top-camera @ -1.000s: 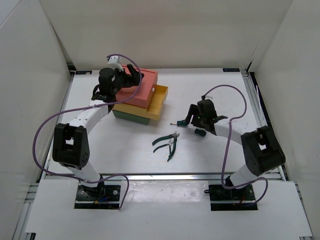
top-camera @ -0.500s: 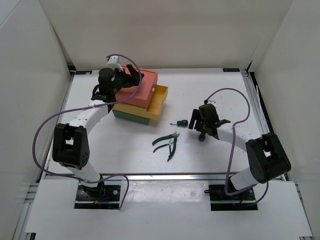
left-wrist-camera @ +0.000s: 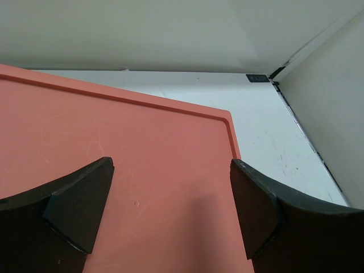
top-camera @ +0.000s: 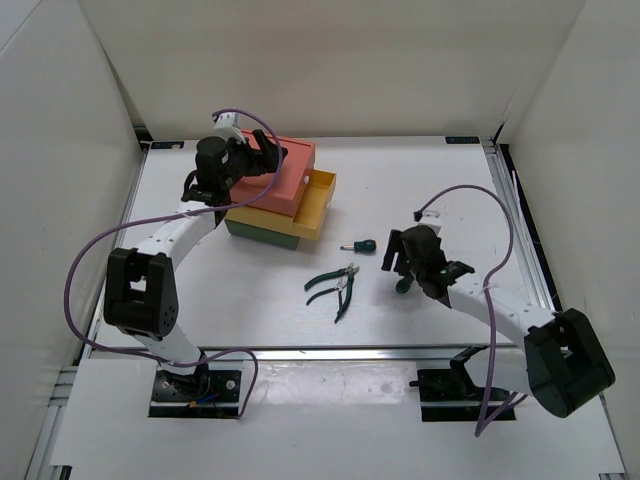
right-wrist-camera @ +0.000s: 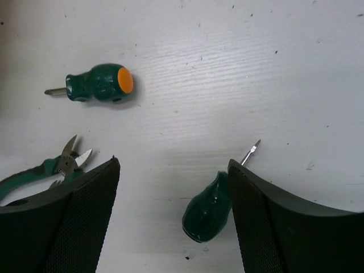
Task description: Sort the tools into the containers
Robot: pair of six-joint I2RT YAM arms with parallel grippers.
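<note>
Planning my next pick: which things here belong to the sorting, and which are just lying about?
Job: orange-capped screwdriver, plain green screwdriver, left pliers, right pliers, red drawer, yellow drawer, green drawer.
Lying about: purple cable, black corner label.

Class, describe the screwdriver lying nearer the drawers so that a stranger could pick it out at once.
Start at the stack of drawers at the back left of the table. Just right of its open yellow drawer lies a stubby green screwdriver. Unlike the other screwdriver nearby, its handle end shows an orange cap.
</note>
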